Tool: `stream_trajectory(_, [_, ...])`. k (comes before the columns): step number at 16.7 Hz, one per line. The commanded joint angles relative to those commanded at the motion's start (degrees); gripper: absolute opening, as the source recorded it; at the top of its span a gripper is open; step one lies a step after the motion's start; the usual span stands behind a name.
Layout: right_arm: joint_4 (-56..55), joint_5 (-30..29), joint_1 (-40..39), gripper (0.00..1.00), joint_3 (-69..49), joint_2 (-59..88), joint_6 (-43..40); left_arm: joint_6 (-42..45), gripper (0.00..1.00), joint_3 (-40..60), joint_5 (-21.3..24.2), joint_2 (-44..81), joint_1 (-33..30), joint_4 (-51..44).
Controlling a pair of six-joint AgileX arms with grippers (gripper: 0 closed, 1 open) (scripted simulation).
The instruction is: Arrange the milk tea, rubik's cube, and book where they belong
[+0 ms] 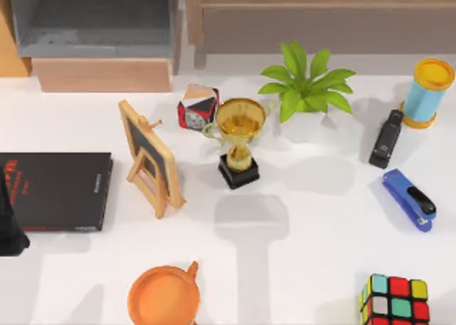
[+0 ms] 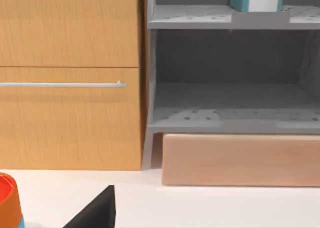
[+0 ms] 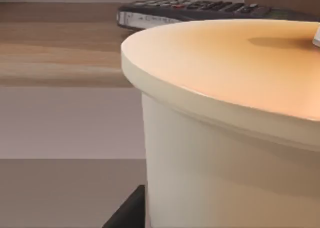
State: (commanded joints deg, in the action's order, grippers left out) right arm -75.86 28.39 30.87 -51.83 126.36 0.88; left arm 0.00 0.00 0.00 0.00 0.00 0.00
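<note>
Three things get sorted here, and the rubik's cube [image 1: 396,301] is sat at the table's front right corner, untouched. A cream cup [image 3: 230,128] is seen close in the right wrist view. Whether either gripper's closed can't be told.

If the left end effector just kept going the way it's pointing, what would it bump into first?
The left end effector, at the table's left edge, would probably hit the pale wooden plinth under the grey shelf unit; depth is unclear.
</note>
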Motion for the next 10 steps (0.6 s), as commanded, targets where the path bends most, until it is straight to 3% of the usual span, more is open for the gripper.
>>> stream_trajectory(3, [0.00,0.00,0.00,0.98,0.00,0.00,0.00,0.00,1.00,0.00,0.00,0.00,0.00,0.00])
stream_trajectory(10, [0.00,0.00,0.00,1.00,0.00,0.00,0.00,0.00,1.00,0.00,0.00,0.00,0.00,0.00])
